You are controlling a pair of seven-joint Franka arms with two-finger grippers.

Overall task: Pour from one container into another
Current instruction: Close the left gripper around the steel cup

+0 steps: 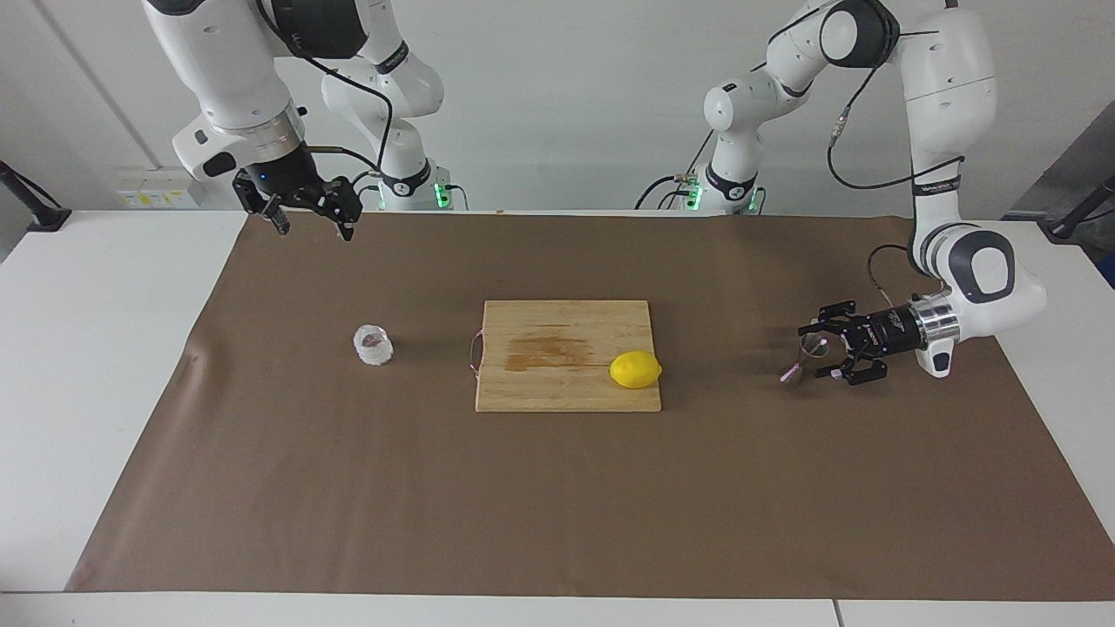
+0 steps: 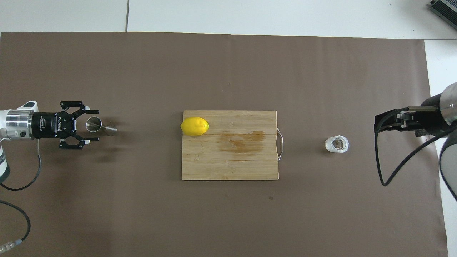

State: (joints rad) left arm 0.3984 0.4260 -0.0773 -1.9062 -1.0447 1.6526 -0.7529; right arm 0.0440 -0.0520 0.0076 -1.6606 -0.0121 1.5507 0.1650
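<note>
The steel jigger (image 1: pixel 807 357) (image 2: pixel 101 127) stands on the brown mat at the left arm's end of the table. My left gripper (image 1: pixel 815 353) (image 2: pixel 92 125) lies level just above the mat, open, one finger on each side of the jigger's upper cone, with gaps showing. The clear textured glass cup (image 1: pixel 373 345) (image 2: pixel 337 144) stands upright toward the right arm's end. My right gripper (image 1: pixel 314 228) (image 2: pixel 385 123) waits open, raised over the mat's edge by that arm's base, apart from the cup.
A wooden cutting board (image 1: pixel 557 383) (image 2: pixel 232 164) with a metal handle lies mid-table, stained at its centre. A yellow lemon (image 1: pixel 635 369) (image 2: pixel 194 126) rests on its corner toward the left arm's end. The brown mat (image 1: pixel 557 505) covers most of the white table.
</note>
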